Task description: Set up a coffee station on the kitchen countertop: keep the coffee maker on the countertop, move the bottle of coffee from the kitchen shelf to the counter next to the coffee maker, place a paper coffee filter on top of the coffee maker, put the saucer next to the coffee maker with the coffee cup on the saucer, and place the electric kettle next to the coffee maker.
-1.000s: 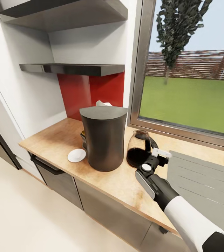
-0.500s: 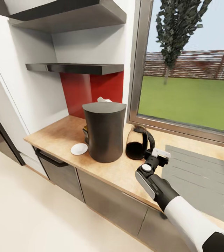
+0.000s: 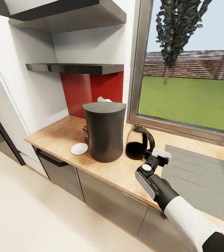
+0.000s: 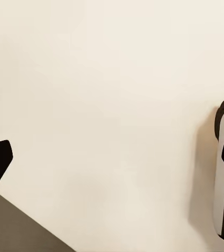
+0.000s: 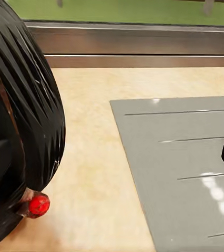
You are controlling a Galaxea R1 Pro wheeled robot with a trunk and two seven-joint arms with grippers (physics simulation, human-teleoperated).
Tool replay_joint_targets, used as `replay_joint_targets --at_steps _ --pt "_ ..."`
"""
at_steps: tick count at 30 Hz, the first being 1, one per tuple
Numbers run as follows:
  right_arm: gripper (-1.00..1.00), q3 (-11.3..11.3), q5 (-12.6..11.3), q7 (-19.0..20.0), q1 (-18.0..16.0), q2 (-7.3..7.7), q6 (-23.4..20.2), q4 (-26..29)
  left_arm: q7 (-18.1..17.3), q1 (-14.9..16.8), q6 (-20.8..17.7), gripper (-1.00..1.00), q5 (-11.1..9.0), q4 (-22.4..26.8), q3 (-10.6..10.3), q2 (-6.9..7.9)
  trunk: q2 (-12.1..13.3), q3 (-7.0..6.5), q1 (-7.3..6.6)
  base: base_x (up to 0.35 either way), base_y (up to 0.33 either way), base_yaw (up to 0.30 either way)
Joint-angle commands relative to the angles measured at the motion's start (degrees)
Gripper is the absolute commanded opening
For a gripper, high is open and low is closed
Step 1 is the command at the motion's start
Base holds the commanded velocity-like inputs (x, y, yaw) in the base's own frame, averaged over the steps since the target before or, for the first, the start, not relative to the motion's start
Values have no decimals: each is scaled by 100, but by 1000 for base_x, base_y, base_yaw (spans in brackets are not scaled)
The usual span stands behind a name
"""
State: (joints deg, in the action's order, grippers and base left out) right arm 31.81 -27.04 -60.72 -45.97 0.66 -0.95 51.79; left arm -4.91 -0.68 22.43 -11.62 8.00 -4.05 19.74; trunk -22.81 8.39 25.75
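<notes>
The tall dark grey coffee maker (image 3: 104, 134) stood on the long tan wood-look countertop (image 3: 57, 138). Just beside it, on the window side, sat the rounded dark see-through electric kettle (image 3: 137, 142) with its black loop handle. The right gripper (image 3: 156, 156) was right by that handle, and its jaws looked spread apart, with one dark finger at each edge of the right wrist view and the handle partly between them. The kettle step looked done or nearly done, since the kettle rested on its own next to the machine. A small flat round white saucer (image 3: 79, 149) lay on the other side, with no cup on it. Something pale (image 3: 103, 100) poked up behind the machine's flat top. Next, the arm would need to back off without bumping the kettle. The left gripper was open and empty.
</notes>
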Motion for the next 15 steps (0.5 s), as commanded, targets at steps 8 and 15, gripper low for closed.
replay_joint_targets --at_steps 8,15 --pt "100 29 -39 -31 -9 5 -10 7 -18 -2 7 100 -65 10 -38 4 -11 11 4 -192 13 0" --pt "100 33 -39 -28 -4 -1 -10 7 -18 -2 7 100 -68 17 -27 -7 -11 11 4 -284 162 0"
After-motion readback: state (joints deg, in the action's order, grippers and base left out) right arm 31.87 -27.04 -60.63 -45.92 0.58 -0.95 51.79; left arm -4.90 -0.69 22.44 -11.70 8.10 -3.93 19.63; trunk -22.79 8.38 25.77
